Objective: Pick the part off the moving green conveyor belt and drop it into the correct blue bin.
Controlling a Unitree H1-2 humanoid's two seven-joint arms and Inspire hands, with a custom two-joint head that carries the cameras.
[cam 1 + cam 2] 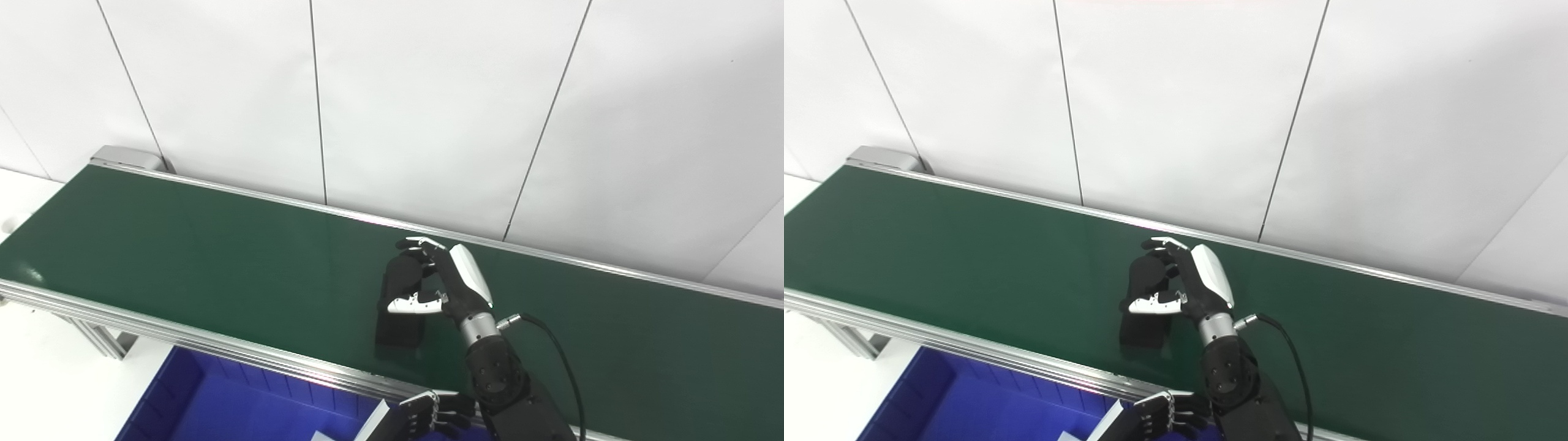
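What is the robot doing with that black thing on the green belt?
The robot's right hand is out over the green conveyor belt, with its fingers curled around a black part. A dark shape shows on the belt right under it. The left hand waits low at the belt's near edge, above the blue bin. The part has not reached the bin yet.

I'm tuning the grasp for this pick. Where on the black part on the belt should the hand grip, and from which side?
Probably across the narrow width of the black part, near its far end. It lies long and flat on the green belt, so coming from above suits it. The right hand is already there, fingers on the far side, thumb on the near side; whether it has closed is unclear.
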